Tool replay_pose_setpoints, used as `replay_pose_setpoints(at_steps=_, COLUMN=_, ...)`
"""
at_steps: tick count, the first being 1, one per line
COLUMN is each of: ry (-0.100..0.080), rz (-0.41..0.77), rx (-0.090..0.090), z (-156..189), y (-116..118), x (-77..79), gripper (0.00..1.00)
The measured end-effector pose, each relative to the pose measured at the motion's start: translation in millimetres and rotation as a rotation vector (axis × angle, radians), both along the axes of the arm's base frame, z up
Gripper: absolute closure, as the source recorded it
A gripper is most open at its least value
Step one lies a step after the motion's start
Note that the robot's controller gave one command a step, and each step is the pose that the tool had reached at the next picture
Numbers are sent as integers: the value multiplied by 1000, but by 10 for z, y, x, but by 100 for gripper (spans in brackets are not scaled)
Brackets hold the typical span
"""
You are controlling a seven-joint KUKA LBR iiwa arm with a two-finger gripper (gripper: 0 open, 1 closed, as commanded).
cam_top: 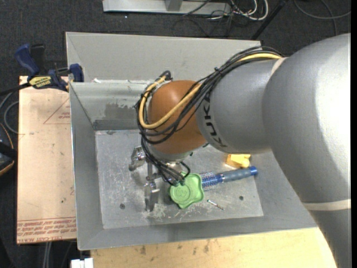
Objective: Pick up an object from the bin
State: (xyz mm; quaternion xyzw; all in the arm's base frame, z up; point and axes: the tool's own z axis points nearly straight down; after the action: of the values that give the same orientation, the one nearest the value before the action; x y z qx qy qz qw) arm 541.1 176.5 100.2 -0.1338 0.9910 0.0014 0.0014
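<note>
Gripper [149, 196] sits low on the bin [83, 149] floor, close to the front wall and left of centre. Open or closed: cannot tell. A green flower-shaped piece [186, 192] lies on the floor just beside it. A blue-handled tool [230, 177] and a yellow chunk [238, 161] lie nearer the right wall. Nothing appears lifted, so grasp and lift are judged still to come.

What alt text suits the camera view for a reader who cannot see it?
The gripper is low in the grey bin, just left of a green lobed piece; a blue brush and yellow piece lie further right.
</note>
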Motion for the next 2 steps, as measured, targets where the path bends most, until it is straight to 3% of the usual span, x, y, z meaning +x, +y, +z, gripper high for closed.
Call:
replay_pose_setpoints(at_steps=1, ry=-17, rz=54, rx=7, z=-257, y=-223, x=-198, gripper=0)
replay_pose_setpoints(at_steps=2, ry=-11, rz=-25, rx=7, z=-258, y=-580, x=-89, gripper=0)
